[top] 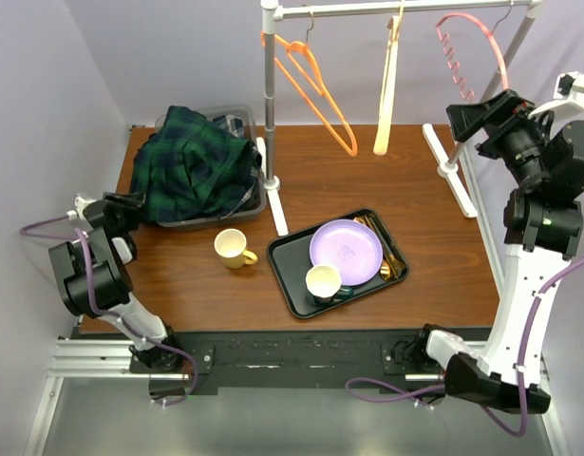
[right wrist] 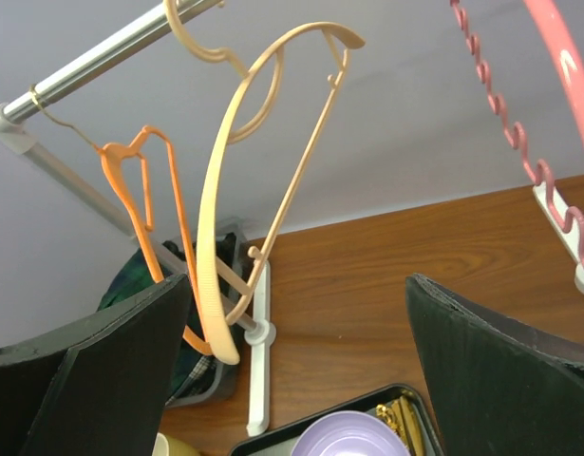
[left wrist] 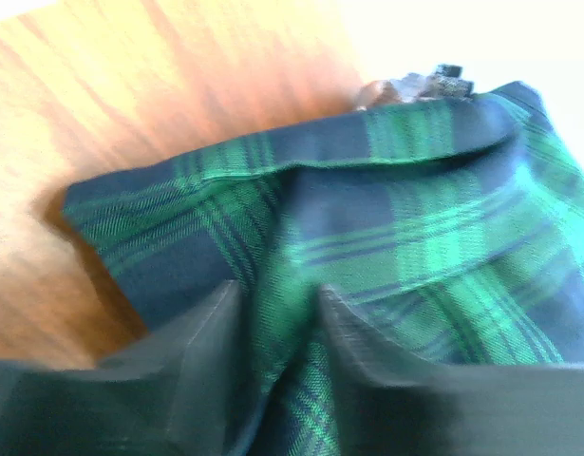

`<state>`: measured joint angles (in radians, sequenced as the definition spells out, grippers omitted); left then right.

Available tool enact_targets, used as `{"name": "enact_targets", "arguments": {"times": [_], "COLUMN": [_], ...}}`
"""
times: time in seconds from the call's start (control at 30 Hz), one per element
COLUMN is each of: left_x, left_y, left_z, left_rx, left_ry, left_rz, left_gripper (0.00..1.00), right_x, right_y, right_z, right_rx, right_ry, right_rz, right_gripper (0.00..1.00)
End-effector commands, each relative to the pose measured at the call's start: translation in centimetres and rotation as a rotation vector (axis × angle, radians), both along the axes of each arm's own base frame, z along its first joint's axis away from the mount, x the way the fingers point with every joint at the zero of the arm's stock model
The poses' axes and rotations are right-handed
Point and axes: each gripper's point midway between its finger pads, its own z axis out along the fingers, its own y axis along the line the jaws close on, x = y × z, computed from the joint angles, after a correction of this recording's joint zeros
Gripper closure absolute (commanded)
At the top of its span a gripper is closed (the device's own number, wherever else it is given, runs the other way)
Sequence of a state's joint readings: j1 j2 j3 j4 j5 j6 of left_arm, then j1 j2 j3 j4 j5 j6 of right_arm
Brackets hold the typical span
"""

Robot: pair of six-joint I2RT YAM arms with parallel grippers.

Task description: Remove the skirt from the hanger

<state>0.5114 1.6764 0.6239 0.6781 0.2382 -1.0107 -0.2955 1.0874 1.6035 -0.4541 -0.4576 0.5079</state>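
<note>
Green-and-navy plaid skirt [top: 192,161] lies heaped in a grey plastic bin [top: 236,113] at the upper left of the wooden table [top: 367,176], off every hanger. The left gripper [top: 138,202] sits at the skirt's near-left edge; in the left wrist view its dark fingers [left wrist: 201,342] are drawn in on a fold of the cloth. The right gripper [top: 462,119] hangs raised at the upper right, jaws spread wide and holding nothing, beside a bare pink hanger [top: 472,43]. An orange hanger [top: 320,95] and a cream hanger [top: 386,85] hang bare from the white rail [top: 396,8].
</note>
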Motion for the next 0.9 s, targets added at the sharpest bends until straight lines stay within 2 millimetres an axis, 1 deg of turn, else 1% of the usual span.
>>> {"name": "enact_targets", "arguments": {"times": [0.0,0.03,0.07,0.13,0.17,0.2,0.23,0.27,0.3,0.33,0.37,0.4,0.43,0.47,0.5,0.53,0.57,0.6,0.63,0.67,0.7,0.73,0.77,0.8,0.83,0.87], "left_x": [1.5,1.7,2.0,2.3,2.3,2.2,2.9,3.0,2.9,3.7,3.9,3.9,4.2,4.3,4.6,4.7,5.2,5.5,5.8,6.4,6.6,7.0,8.0,8.6,9.0,9.6], "left_y": [-0.1,-0.3,-0.5,-0.8,-1.0,-1.3,-1.7,-2.2,-2.9,-4.6,-5.6,-6.7,-8.9,-10.3,-11.4,-14.2,-15.4,-17.7,-18.4,-18.8,-19.4,-19.4,-19.4,-19.1,-18.7,-18.4], "left_z": [5.3,6.2,6.8,10.0,10.8,13.3,15.8,16.1,18.5,21.4,22.0,23.6,25.3,26.1,26.4,27.3,26.8,26.6,25.6,23.8,21.2,19.9,16.1,14.0,11.1,6.9], "left_rx": [0.042,0.045,0.038,0.082,0.091,0.126,0.2,0.211,0.261,0.341,0.361,0.399,0.416,0.422,0.42,0.416,0.41,0.416,0.408,0.392,0.346,0.324,0.282,0.291,0.294,0.293], "left_ry": [-0.258,-0.277,-0.273,-0.328,-0.326,-0.354,-0.374,-0.327,-0.347,-0.381,-0.366,-0.384,-0.426,-0.45,-0.462,-0.499,-0.498,-0.499,-0.476,-0.445,-0.402,-0.396,-0.325,-0.279,-0.199,-0.095], "left_rz": [-0.035,-0.048,-0.071,-0.103,-0.111,-0.119,-0.136,-0.148,-0.161,-0.202,-0.227,-0.249,-0.302,-0.34,-0.372,-0.453,-0.494,-0.549,-0.562,-0.571,-0.581,-0.574,-0.583,-0.573,-0.558,-0.55], "left_gripper": [0.83,0.94,1.0,1.0,1.0,1.0,1.0,1.0,1.0,1.0,1.0,1.0,1.0,1.0,1.0,1.0,1.0,1.0,1.0,1.0,1.0,1.0,1.0,1.0,1.0,1.0], "right_x": [-1.7,-1.8,-1.9,-2.0,-1.9,-1.9,-1.9,-2.0,-2.0,-2.2,-2.3,-2.4,-2.4,-2.6,-2.6,-2.7,-2.8,-2.8,-2.9,-3.1,-3.0,-3.1,-3.1,-3.2,-3.3,-3.3], "right_y": [2.1,2.3,2.5,2.8,2.8,2.7,2.4,2.3,2.3,2.4,2.6,2.8,3.0,3.2,3.2,3.2,3.2,3.2,3.1,3.1,3.1,3.2,3.2,3.3,3.3,3.3], "right_z": [2.9,3.0,2.9,2.5,2.3,2.2,2.0,1.9,1.9,1.9,2.0,2.1,1.9,1.9,1.8,1.6,1.5,1.3,1.1,1.0,0.7,0.6,0.5,0.5,0.4,0.4], "right_rx": [0.008,0.012,0.018,0.036,0.04,0.041,0.039,0.038,0.034,0.036,0.041,0.044,0.054,0.055,0.056,0.054,0.052,0.049,0.043,0.039,0.038,0.037,0.037,0.035,0.032,0.031], "right_ry": [-0.091,-0.091,-0.087,-0.082,-0.076,-0.071,-0.058,-0.056,-0.054,-0.052,-0.052,-0.055,-0.054,-0.058,-0.055,-0.051,-0.052,-0.047,-0.042,-0.043,-0.037,-0.033,-0.031,-0.033,-0.034,-0.032], "right_rz": [0.096,0.103,0.111,0.123,0.123,0.115,0.09,0.083,0.083,0.087,0.095,0.102,0.116,0.123,0.121,0.124,0.121,0.117,0.115,0.112,0.113,0.114,0.115,0.118,0.12,0.12], "right_gripper": [0.02,0.02,0.02,0.03,0.04,0.04,0.04,0.04,0.04,0.04,0.04,0.05,0.05,0.05,0.05,0.05,0.05,0.05,0.05,0.05,0.05,0.05,0.05,0.05,0.05,0.05]}}
